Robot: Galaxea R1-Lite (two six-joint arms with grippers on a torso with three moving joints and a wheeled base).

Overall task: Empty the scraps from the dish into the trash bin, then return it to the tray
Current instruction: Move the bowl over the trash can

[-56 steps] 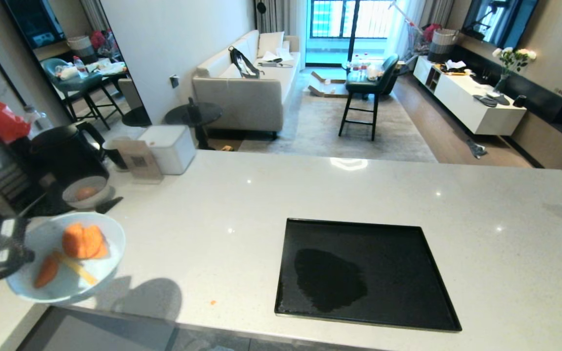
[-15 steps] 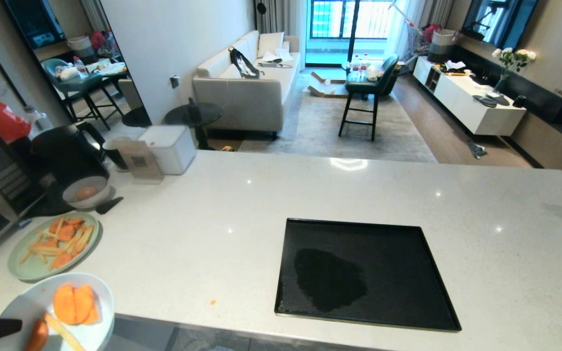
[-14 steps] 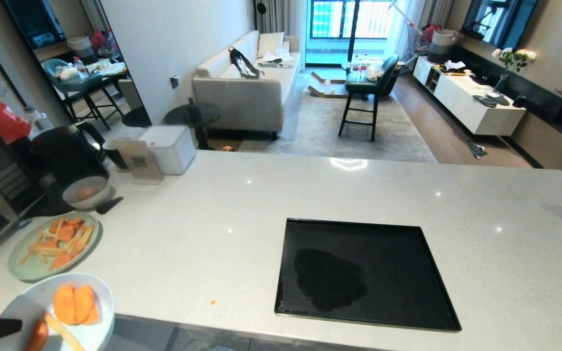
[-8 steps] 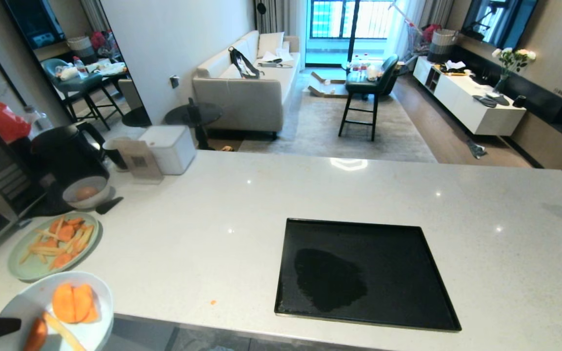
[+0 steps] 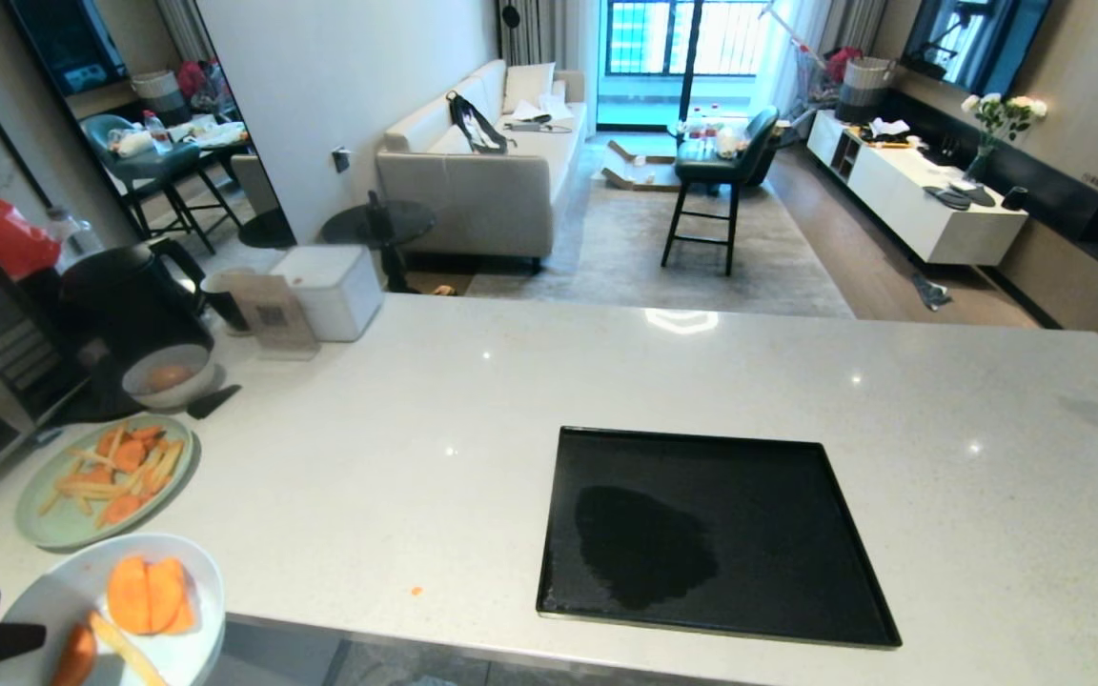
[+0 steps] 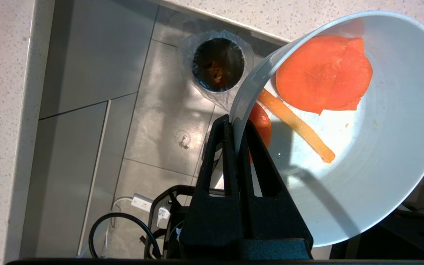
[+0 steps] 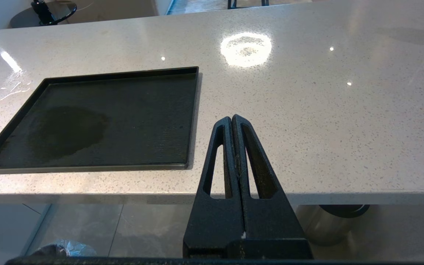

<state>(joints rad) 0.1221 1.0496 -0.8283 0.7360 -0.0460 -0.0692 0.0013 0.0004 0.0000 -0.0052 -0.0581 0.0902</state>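
scraps (image 6: 322, 73) lay inside the dish (image 6: 377, 154): broad orange chunks and a pale yellow stick, with another orange piece near the rim. the left tool (image 6: 236, 123) pinched that rim between its closed fingers, holding the dish off the bench (image 5: 473, 429) edge at about 8 o'clock in the head view. in the left wrist view the trash bin (image 6: 217, 64) stood on the floor below, its clear liner showing orange bits inside. the tray (image 5: 711, 534) sat bare on the bench at about 5 o'clock, well apart from the dish. the right tool (image 7: 234, 121) hung shut and holding nothing, just before the bench edge, near the tray. a pale green plate (image 5: 53, 524) of orange and yellow pieces rested at 9 o'clock.
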